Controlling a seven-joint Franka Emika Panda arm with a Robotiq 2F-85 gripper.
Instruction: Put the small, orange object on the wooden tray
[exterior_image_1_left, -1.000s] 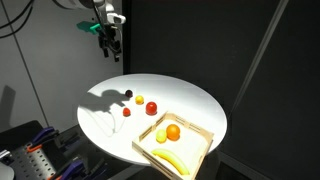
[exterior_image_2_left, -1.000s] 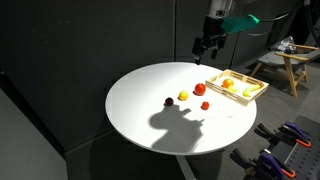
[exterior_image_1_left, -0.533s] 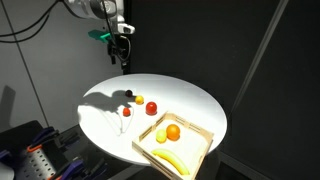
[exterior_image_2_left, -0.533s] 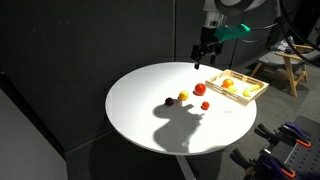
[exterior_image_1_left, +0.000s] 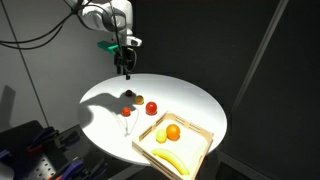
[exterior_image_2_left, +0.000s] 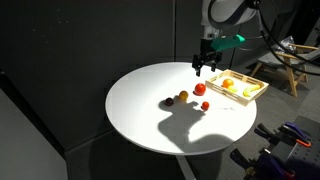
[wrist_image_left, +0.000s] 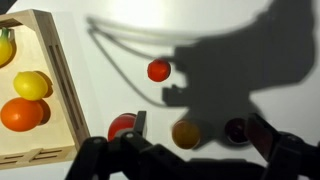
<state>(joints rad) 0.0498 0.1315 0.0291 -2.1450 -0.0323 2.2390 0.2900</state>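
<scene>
The small, orange object (wrist_image_left: 158, 70) is a tiny orange-red ball lying on the white table; it shows in both exterior views (exterior_image_1_left: 126, 112) (exterior_image_2_left: 205, 104). The wooden tray (wrist_image_left: 62, 85) (exterior_image_1_left: 192, 148) (exterior_image_2_left: 251, 95) sits at the table edge and holds a big orange (wrist_image_left: 20, 113), a lemon (wrist_image_left: 30, 85) and a banana (exterior_image_1_left: 170, 158). My gripper (wrist_image_left: 200, 135) (exterior_image_1_left: 127, 70) (exterior_image_2_left: 200, 68) is open and empty. It hangs in the air above the row of loose fruit, apart from the small ball.
A red apple (wrist_image_left: 122, 126), a yellower-orange ball (wrist_image_left: 186, 133) and a dark ball (wrist_image_left: 237, 130) lie in a row under the gripper on the round white table (exterior_image_1_left: 190, 100). A dark backdrop surrounds the table. The arm's shadow falls over the fruit.
The gripper has moved down and in over the table, toward the row of loose fruit. The fruit and the tray have not moved.
</scene>
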